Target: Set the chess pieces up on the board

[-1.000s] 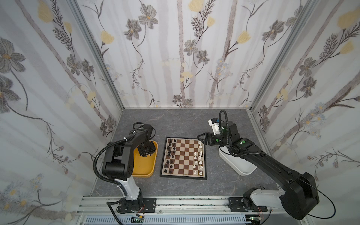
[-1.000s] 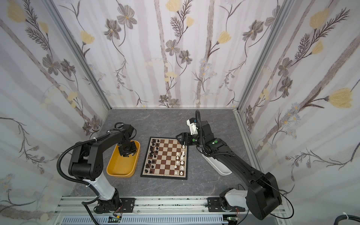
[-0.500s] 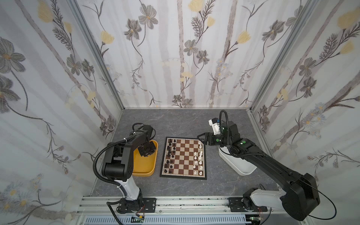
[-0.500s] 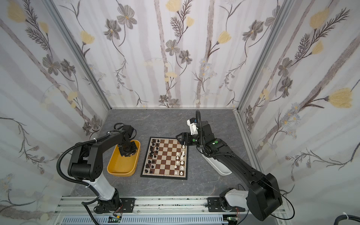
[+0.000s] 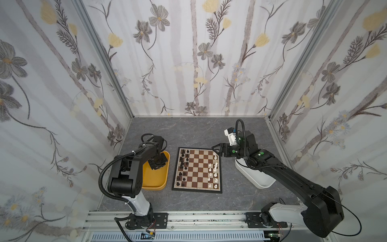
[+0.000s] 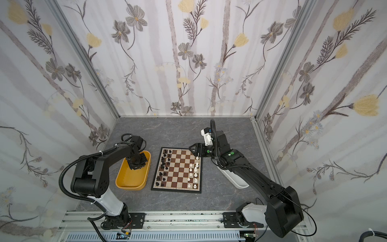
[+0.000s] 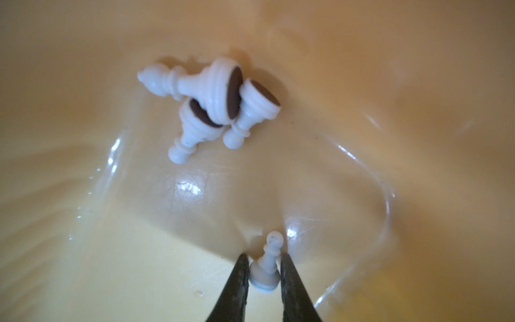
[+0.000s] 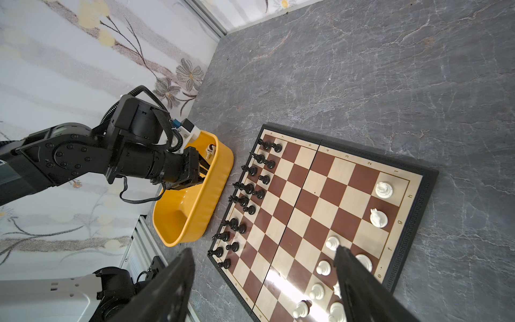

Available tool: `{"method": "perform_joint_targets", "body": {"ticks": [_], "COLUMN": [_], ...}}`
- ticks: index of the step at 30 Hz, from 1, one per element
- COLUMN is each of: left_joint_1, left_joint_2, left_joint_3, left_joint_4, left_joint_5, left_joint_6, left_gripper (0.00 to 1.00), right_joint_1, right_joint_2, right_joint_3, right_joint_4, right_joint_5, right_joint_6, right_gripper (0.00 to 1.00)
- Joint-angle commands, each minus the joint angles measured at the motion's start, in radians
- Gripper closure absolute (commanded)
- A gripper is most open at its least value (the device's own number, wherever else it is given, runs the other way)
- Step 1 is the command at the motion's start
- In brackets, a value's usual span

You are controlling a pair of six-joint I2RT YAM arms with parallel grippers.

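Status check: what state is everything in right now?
Left gripper, jaws flanking a pawn in the yellow tub; grip unclear.
Right gripper, open, empty, over the board.
Board, flat, partly set.
Black pieces, upright on board.
White pieces, some upright on board; three lying in tub.

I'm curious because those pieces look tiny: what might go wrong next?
The left gripper pinches the white pawn only near its base, so it might slip or tip out. The open right gripper hangs well above standing white pieces on the board; a finger could knock one over if it comes down.
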Motion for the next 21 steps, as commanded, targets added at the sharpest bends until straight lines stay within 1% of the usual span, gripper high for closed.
{"method": "perform_joint_targets", "body": {"ticks": [1, 4, 12, 15, 17, 21], "left_joint_1": [0.001, 0.001, 0.001, 0.001, -0.001, -0.003], "left_joint_2": [0.007, 0.001, -0.038, -0.093, -0.15, -0.262], "left_joint_3": [-0.018, -0.026, -0.051, -0.057, -0.057, -0.061], "left_joint_4": [-0.075, -0.064, -0.019, -0.009, -0.011, -0.031], "left_joint_5": [0.037, 0.03, 0.052, 0.043, 0.016, -0.031], "left_joint_6": [-0.019, -0.015, -0.016, -0.014, -0.005, 0.021], "left_gripper": [0.78, 0.78, 0.83, 0.85, 0.88, 0.89], "right_joint_1": [0.001, 0.001, 0.007, 0.009, 0.01, 0.011], "right_joint_2": [-0.01, -0.017, -0.021, -0.017, -0.007, 0.017], "right_joint_3": [-0.006, -0.012, -0.017, -0.011, 0.002, 0.029], "right_joint_4": [0.046, 0.051, 0.064, 0.073, 0.075, 0.093], "right_joint_5": [0.0, 0.0, -0.002, -0.003, -0.004, -0.017], "right_joint_6": [0.008, 0.009, 0.018, 0.021, 0.02, 0.021], "right_gripper": [0.2, 0.19, 0.19, 0.19, 0.19, 0.19]}}
